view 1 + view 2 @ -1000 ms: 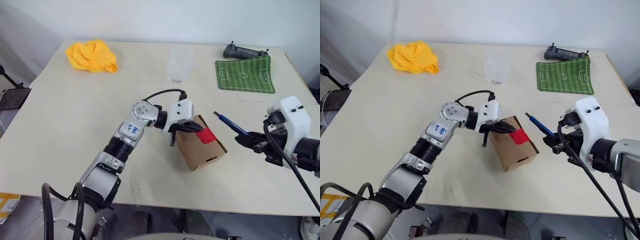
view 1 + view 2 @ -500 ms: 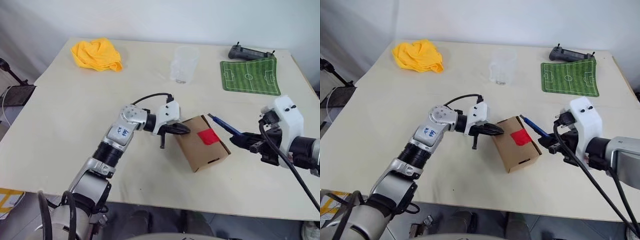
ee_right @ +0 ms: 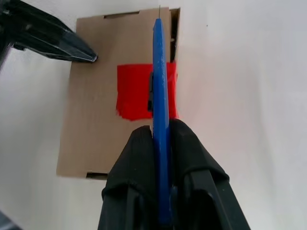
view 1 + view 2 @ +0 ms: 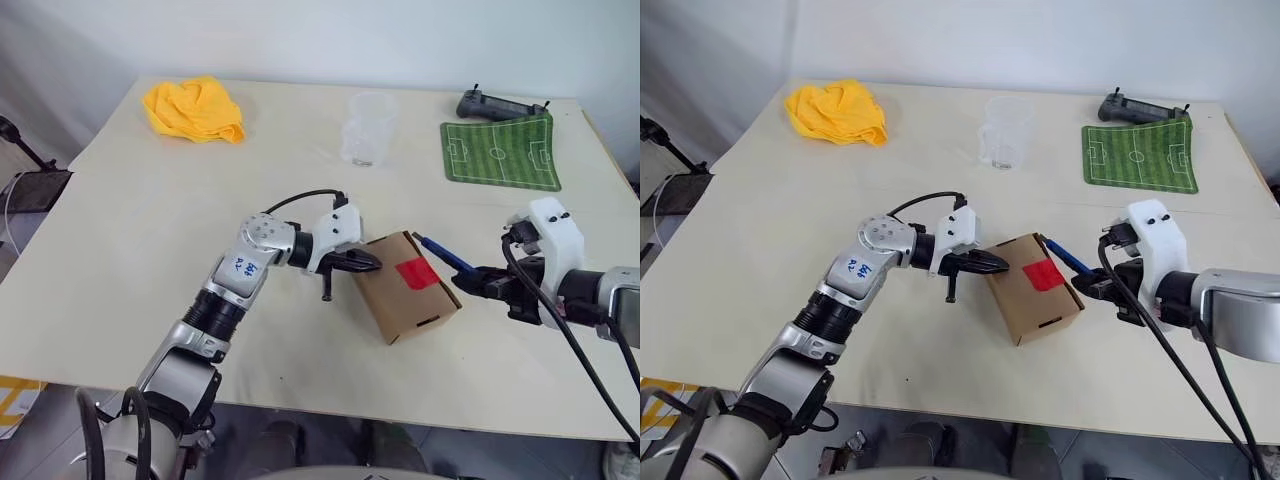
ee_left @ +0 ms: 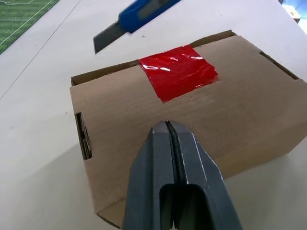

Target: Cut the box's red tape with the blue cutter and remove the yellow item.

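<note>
The brown box [image 4: 392,300] lies on the table with the red tape [image 4: 416,271] on its top face, by the right edge. My left gripper [image 4: 372,262] is shut and empty, its tips against the box's upper left edge; the left wrist view shows the fingers [image 5: 184,158] pressed together over the box [image 5: 240,120]. My right gripper [image 4: 480,281] is shut on the blue cutter [image 4: 447,258]. In the right wrist view the blue cutter [image 3: 160,86] runs over the red tape [image 3: 132,93] along the box's seam; contact cannot be told. The yellow item is hidden.
A crumpled yellow cloth [image 4: 193,108] lies at the far left of the table. A clear plastic cup [image 4: 366,128] stands at the back centre. A green football-field mat [image 4: 500,152] and a dark controller [image 4: 500,104] sit at the far right.
The camera has shifted. My right gripper has carried the cutter closer to the box, so its tip is now just short of the box's far right edge by the tape. The left gripper stays shut against the box.
</note>
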